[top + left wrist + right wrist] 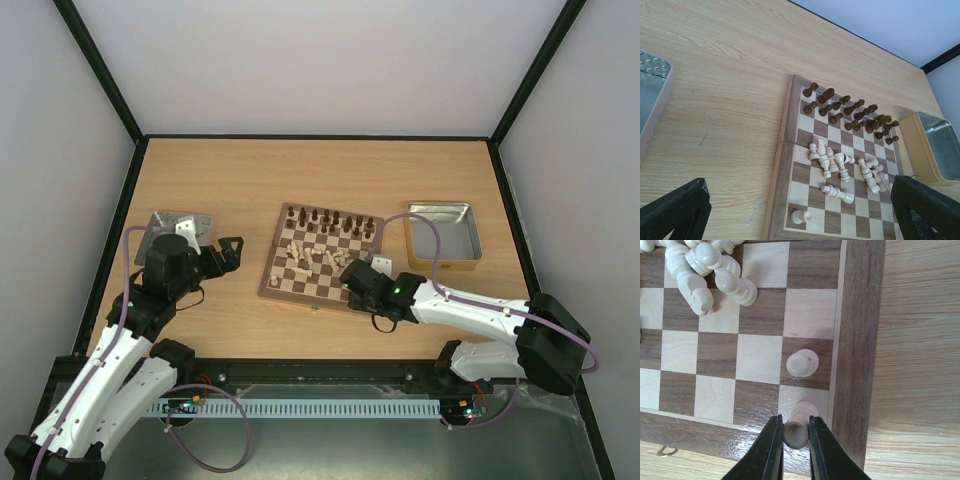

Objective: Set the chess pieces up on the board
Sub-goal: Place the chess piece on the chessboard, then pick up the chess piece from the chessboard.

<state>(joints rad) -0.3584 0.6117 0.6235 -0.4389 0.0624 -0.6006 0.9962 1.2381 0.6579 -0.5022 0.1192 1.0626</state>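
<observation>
The board [268,282] lies mid-table. Dark brown pieces [330,220] stand in its two far rows, also seen in the left wrist view [850,112]. Several cream pieces [312,256] lie toppled in a pile mid-board [840,167]. My right gripper [796,440] is shut on a flat-topped cream piece [797,429], upright at the board's near right corner square. A cream pawn [802,363] stands one square beyond it. Another cream piece [801,216] stands at the near left corner. My left gripper [232,250] is open and empty, left of the board.
A grey metal tray [175,226] sits at the left behind my left gripper. A yellow-sided tin [442,235] sits right of the board, also in the left wrist view [935,150]. Black frame rails border the table.
</observation>
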